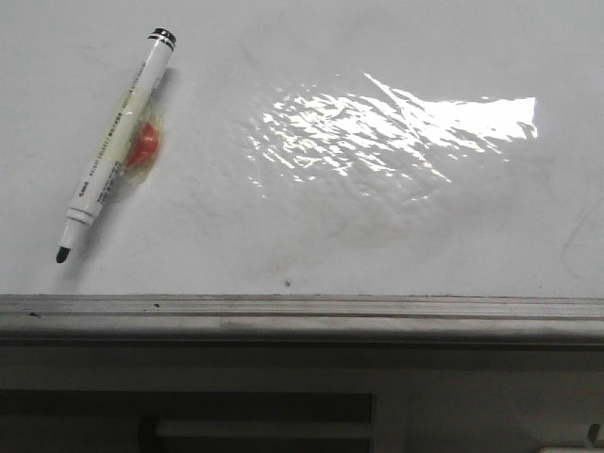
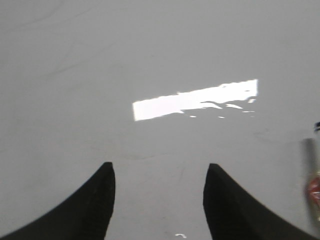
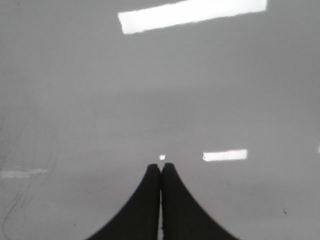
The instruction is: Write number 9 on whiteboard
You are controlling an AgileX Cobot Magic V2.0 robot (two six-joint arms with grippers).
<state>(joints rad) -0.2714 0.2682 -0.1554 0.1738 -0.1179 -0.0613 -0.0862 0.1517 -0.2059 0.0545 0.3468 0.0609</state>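
The whiteboard [image 1: 377,236] fills the front view, glossy white with faint grey smudges, a small dark speck [image 1: 287,281] and a grey metal edge rail [image 1: 302,307]. No number 9 shows on it. A white marker [image 1: 115,143] with a black tip lies uncapped at the board's left, on a red and yellowish holder [image 1: 143,146]. My left gripper [image 2: 159,167] is open and empty over bare board; the marker's blurred body [image 2: 312,185] sits at the frame edge. My right gripper [image 3: 161,166] is shut and empty over bare board. Neither gripper shows in the front view.
A bright glare patch [image 1: 396,127] lies on the board's middle right. Below the rail, a dark table front with a white bar [image 1: 264,429] shows. Light reflections [image 3: 192,15] mark the board in the wrist views.
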